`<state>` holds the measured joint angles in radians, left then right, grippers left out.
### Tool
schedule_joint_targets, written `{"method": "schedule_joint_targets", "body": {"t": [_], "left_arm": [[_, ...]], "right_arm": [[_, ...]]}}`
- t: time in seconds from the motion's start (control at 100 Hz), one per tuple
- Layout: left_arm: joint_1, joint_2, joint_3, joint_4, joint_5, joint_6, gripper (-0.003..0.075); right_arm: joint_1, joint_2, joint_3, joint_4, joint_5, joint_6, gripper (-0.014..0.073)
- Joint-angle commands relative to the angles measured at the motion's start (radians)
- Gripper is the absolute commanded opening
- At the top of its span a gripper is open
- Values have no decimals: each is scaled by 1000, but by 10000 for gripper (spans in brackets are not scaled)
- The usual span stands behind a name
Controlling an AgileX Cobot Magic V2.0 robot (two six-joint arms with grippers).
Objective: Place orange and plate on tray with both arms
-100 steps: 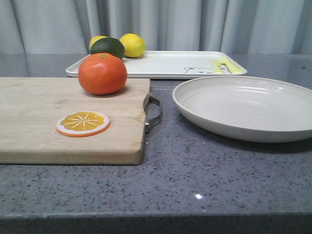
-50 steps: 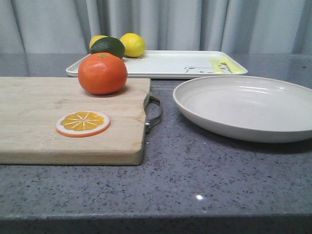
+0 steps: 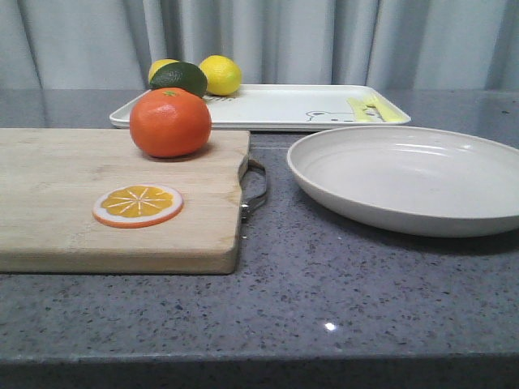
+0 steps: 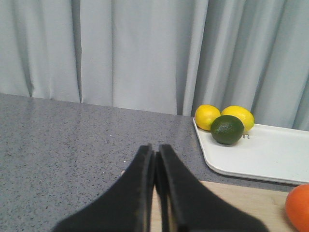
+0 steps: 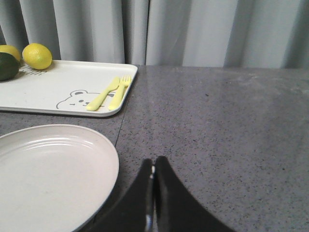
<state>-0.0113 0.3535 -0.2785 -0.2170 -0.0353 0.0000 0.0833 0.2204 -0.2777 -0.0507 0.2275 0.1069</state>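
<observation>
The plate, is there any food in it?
Empty. The plate shows only its bare off-white inside, sitting on the counter, not on the tray.

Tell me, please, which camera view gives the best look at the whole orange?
The front view: the orange shows whole there, sitting on the wooden cutting board with its green stem mark on top. The left wrist view catches only a sliver of it at the frame's edge. The right wrist view does not show it.
</observation>
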Motion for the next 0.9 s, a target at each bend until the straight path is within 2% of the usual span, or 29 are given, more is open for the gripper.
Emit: {"method": "schedule_joint_targets", "body": {"t": [0.0, 0.27, 0.5, 0.62, 0.74, 0.89], "left_arm": [[-1, 72, -54, -9, -118, 0, -20], [-1, 181, -54, -9, -176, 0, -20], [-1, 199, -54, -9, -176, 0, -20], [-1, 201, -54, -4, -170, 0, -8], [-1, 201, -56, -4, -170, 0, 100], [-1, 205, -87, -4, -108, 0, 318]], "right_arm": [[0, 63, -73, 22, -4, -2, -57], [0, 105, -80, 23, -84, -2, -57], [0, 190, -149, 22, 19, -2, -57], [0, 263, -157, 22, 18, -2, -57], [0, 327, -157, 22, 18, -2, -57], [0, 363, -157, 22, -9, -2, -57]]}}
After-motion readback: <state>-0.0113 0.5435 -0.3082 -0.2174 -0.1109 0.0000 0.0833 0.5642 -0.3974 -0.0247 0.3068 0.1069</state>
